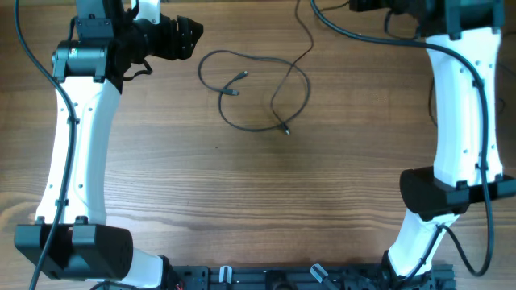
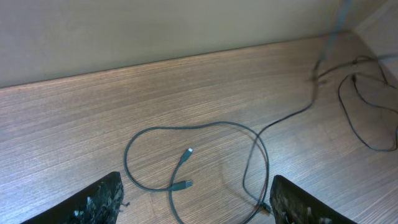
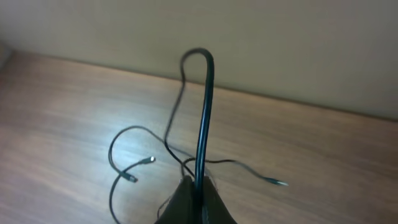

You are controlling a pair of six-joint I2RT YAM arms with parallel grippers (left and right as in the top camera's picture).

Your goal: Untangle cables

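Loose cables [image 1: 254, 89] on far-centre desk [image 1: 242, 185], loops crossing, plugs free. Left tool [image 2: 198, 198] spread, empty, beside loops; right tool [image 3: 196, 196] pinching one raised strand. Looks only partway done: crossings left to pull apart.

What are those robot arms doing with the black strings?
They are sorting out tangled cables on the wooden table. The right gripper is pinched shut on one strand and holds it up in the air. The left gripper is open, near the rest, holding nothing. The cables on the table cross each other, so they are not untangled yet.
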